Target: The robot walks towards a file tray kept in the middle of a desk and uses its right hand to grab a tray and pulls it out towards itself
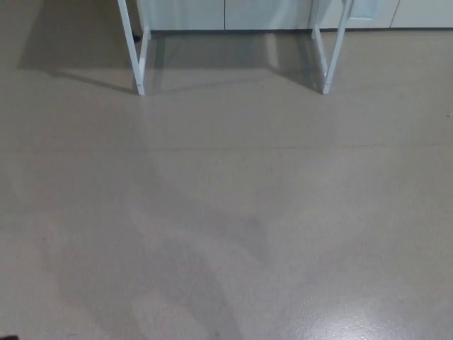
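Only the lower part of a desk shows in the head view: its white left leg and white right leg stand on the floor at the top of the picture. The desk top and any file tray on it are out of view above the frame. Neither of my hands shows.
Grey-beige floor fills most of the view between me and the desk. Behind the desk legs runs a row of white cabinet fronts along the wall. The desk's shadow falls on the floor to the left.
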Motion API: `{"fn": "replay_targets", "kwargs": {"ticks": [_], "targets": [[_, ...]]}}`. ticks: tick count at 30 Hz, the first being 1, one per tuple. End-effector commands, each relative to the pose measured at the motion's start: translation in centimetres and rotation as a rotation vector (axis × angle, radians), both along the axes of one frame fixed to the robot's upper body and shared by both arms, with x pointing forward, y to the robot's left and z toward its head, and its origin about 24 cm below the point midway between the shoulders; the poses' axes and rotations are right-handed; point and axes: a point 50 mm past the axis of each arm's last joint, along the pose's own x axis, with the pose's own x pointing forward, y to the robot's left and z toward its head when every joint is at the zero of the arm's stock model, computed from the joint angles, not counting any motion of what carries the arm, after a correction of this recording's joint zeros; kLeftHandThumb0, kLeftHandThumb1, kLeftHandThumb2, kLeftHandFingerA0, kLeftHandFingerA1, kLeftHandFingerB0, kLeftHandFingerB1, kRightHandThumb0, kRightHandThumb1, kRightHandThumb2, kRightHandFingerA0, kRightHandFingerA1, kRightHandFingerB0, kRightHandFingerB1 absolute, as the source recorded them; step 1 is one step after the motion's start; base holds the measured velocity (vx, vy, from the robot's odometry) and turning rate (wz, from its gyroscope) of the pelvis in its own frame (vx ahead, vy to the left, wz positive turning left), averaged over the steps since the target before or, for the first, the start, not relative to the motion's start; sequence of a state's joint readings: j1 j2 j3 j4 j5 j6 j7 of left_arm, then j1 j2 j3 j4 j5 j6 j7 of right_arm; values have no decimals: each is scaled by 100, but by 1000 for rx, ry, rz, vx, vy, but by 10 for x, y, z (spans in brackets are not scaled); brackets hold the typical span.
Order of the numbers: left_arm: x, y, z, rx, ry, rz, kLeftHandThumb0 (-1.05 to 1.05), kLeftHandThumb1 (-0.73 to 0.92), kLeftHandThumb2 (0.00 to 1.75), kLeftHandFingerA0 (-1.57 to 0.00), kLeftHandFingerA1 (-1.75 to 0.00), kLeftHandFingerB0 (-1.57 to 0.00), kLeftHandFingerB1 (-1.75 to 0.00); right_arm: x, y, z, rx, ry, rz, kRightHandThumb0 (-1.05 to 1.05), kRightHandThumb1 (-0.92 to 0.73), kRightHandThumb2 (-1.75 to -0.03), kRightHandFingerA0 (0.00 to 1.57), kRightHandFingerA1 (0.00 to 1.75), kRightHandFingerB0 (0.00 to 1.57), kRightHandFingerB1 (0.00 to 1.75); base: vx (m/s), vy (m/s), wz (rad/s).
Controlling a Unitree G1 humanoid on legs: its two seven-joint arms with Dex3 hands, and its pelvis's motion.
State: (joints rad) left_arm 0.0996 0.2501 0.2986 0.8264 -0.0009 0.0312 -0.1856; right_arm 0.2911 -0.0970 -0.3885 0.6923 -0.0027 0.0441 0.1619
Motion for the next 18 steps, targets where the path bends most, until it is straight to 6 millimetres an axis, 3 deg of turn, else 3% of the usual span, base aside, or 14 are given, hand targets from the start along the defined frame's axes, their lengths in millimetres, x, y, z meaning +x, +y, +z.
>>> {"fn": "replay_targets", "kwargs": {"ticks": [1,3,5,7,8,10,11,12,13,14,15,16,17,18], "targets": [[4,25,25,-133,-204,96,-24,34,91,-24,-89,-12,-63,-2,-4,16,114,-264,-189,-18,-55,-56,52,54,34,41,0,0,0],[3,25,25,-121,-195,77,-26,36,94,-24,-90,-12,-62,-2,-3,18,114,-274,-173,-20,-55,-56,52,53,33,40,0,0,0],[6,24,26,-127,-201,91,-23,30,98,-35,-72,-11,-57,-1,-3,19,122,-286,-168,-21,-55,-56,55,56,33,40,0,0,0],[5,24,27,-123,-202,82,-23,29,98,-38,-73,-11,-57,-2,-3,18,123,-284,-157,-19,-55,-56,51,51,33,40,0,0,0],[6,23,27,-125,-200,77,-24,36,93,-28,-90,-10,-63,-3,-4,17,128,-281,-165,-18,-55,-56,54,52,34,40,0,0,0],[7,22,27,-139,-205,71,-24,37,94,-26,-90,-10,-63,-3,-3,18,125,-286,-173,-18,-56,-56,54,55,35,41,0,0,0],[7,21,27,-146,-209,65,-23,33,101,-40,-76,-14,-59,-5,-3,18,125,-282,-167,-17,-57,-56,52,54,34,40,0,0,0],[7,20,27,-133,-200,55,-26,37,94,-31,-98,-12,-66,-6,-3,18,126,-278,-173,-16,-58,-57,53,52,35,41,0,0,0],[6,20,27,-134,-199,50,-25,33,100,-42,-77,-14,-59,-8,-3,18,124,-274,-168,-16,-57,-56,53,52,35,40,0,0,0],[7,20,26,-136,-200,54,-23,33,101,-42,-77,-15,-60,-8,-2,18,126,-275,-166,-18,-57,-57,57,56,34,41,0,0,0],[7,20,26,-146,-201,64,-24,35,96,-33,-103,-13,-67,-8,-2,17,125,-272,-164,-18,-57,-57,56,54,35,41,0,0,0],[8,20,26,-145,-200,70,-25,33,96,-36,-103,-16,-68,-8,-2,17,125,-272,-158,-19,-58,-57,57,53,35,41,0,0,0],[9,20,26,-140,-201,69,-23,31,99,-53,-82,-19,-61,-7,-2,16,124,-270,-152,-20,-58,-57,57,50,35,41,0,0,0],[10,20,26,-135,-201,64,-27,35,92,-41,-99,-18,-67,-7,-3,14,126,-267,-143,-20,-58,-57,53,49,34,40,0,0,0]]}}
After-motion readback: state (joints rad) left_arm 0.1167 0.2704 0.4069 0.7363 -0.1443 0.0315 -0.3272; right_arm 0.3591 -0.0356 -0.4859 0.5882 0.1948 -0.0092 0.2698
